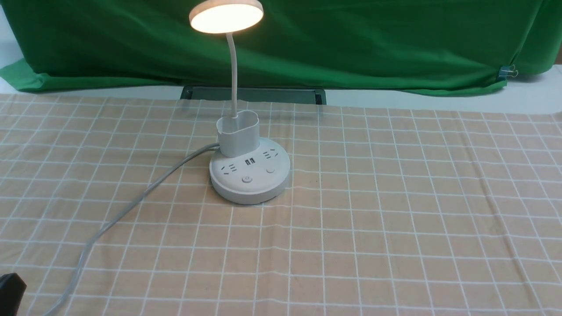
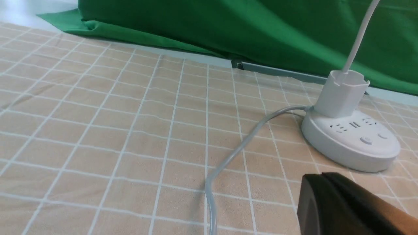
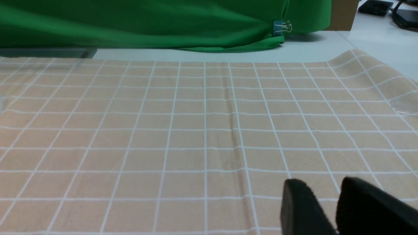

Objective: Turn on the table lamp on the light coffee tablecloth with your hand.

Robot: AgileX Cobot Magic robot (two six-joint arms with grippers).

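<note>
The white table lamp (image 1: pixel 249 175) stands on the light coffee tablecloth (image 1: pixel 395 197), a little left of centre. Its disc head (image 1: pixel 226 15) glows warm white. Its grey cord (image 1: pixel 131 206) runs to the near left. The lamp base (image 2: pixel 351 140) and cord (image 2: pixel 235 153) also show in the left wrist view. My left gripper (image 2: pixel 321 175) is shut and empty, low over the cloth, short of the base; only a black corner of it (image 1: pixel 11 292) shows in the front view. My right gripper (image 3: pixel 321 184) is slightly open and empty over bare tablecloth (image 3: pixel 163 130); the lamp is out of that view.
A plain green cloth (image 1: pixel 351 44) hangs along the back, held by a binder clip (image 1: pixel 507 71) at the right. A dark metal bracket (image 1: pixel 252 94) lies behind the lamp. The cloth's right edge curls up (image 3: pixel 359 57) near dark devices (image 3: pixel 375 6).
</note>
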